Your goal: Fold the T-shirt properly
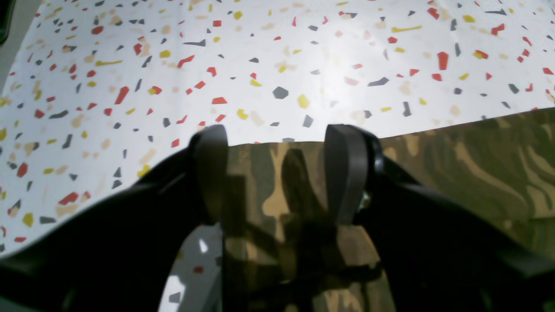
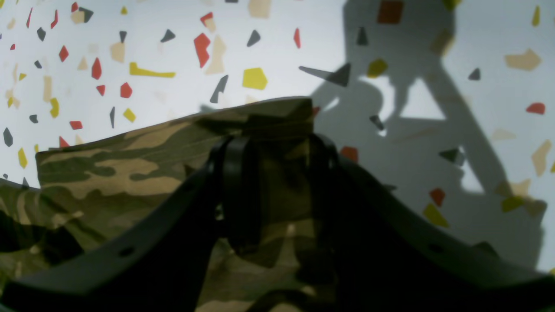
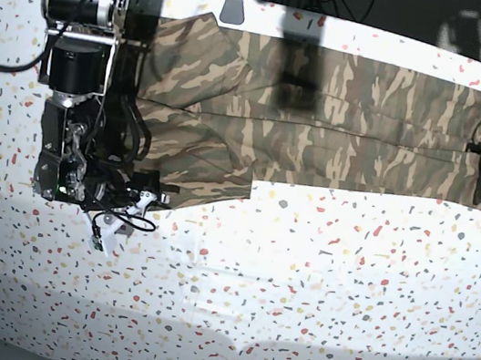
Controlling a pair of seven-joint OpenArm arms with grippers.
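While the speckled table (image 3: 317,276) lies bare in front, the T-shirt (image 3: 344,114) stretches flat along its far edge (camouflage, lengthwise folded). Left gripper (image 1: 277,173) gapes over its hem; right gripper (image 2: 277,182) pinches a sleeve corner.

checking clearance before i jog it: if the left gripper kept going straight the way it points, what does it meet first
The left gripper is open, its fingers straddling the T-shirt at the cloth's edge. Straight ahead lies only the bare speckled table, so it would likely slide off the cloth onto that, though height above it is unclear.
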